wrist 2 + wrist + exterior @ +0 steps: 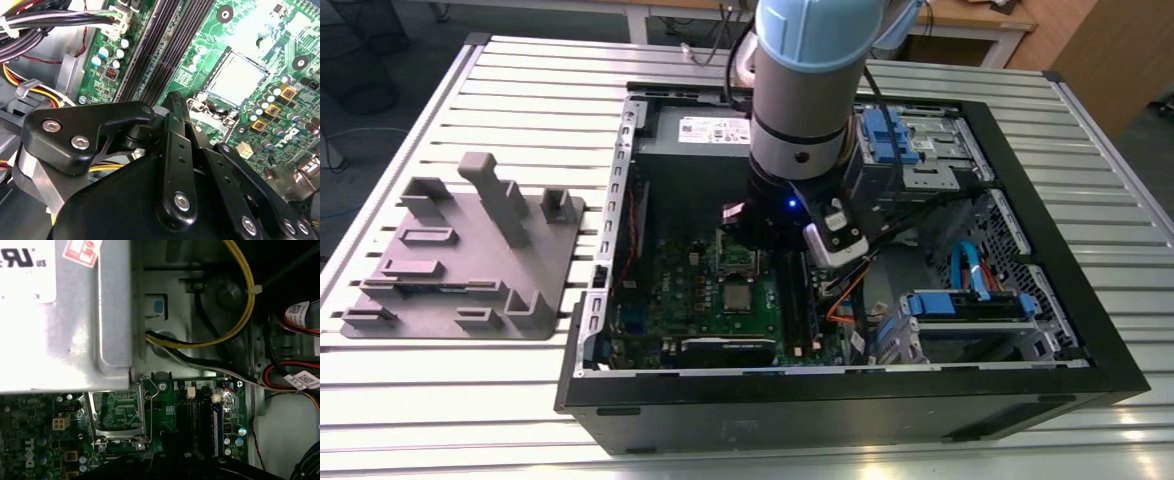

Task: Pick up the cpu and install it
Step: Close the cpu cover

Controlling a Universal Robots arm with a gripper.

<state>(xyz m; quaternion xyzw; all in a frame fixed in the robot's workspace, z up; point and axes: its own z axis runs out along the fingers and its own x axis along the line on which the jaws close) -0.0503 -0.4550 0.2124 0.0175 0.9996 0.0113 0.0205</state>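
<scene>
The cpu (235, 75), a pale silver square, lies flat in its socket on the green motherboard (295, 30). In the exterior view the cpu (738, 297) shows as a small silver square just in front of the arm. My gripper (172, 98) hangs inside the computer case, a little above the board and beside the socket, apart from the cpu. Its black fingers (173, 125) meet at the tip with nothing between them. The silver socket frame (117, 412) stands lifted open, its lever (150, 390) raised beside it. In the exterior view the gripper (754, 240) is mostly hidden under the wrist.
The open black computer case (1067, 300) lies on a slatted metal table (520, 90). A grey plastic tray (467, 260) with upright posts sits at the exterior view's left. Cable bundles (45, 25), memory slots (165, 45) and blue drive brackets (887, 135) crowd the case around the arm.
</scene>
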